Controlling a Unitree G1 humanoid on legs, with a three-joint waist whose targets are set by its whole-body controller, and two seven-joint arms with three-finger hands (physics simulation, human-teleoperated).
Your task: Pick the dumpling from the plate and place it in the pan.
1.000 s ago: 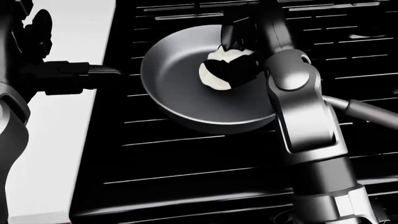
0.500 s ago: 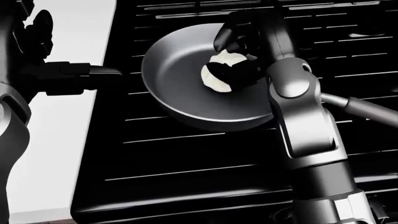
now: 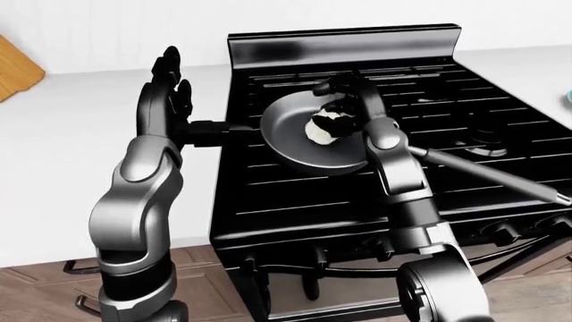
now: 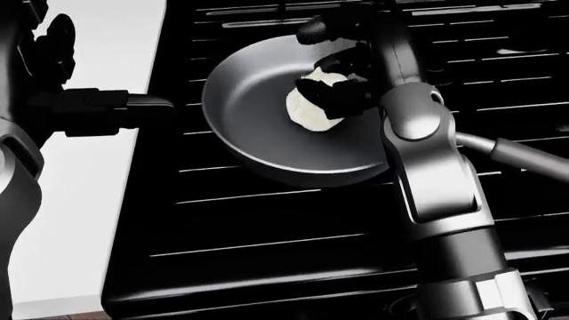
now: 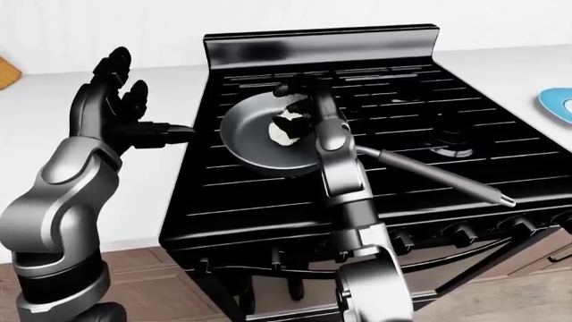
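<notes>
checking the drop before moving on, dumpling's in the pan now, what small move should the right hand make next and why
Probably lift the right hand straight up and clear. The dumpling already lies in the pan, and the fingers look spread above and beside it rather than closed round it, so a sideways pull might drag it.

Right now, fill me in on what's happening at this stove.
The humanoid is putting a dumpling into the grey pan on the black stove. The dumpling lies inside the pan, and the right hand is right over it with fingers spread, not closed round it. The left hand is raised open over the white counter, holding nothing. The blue plate sits at the right edge of the right-eye view.
</notes>
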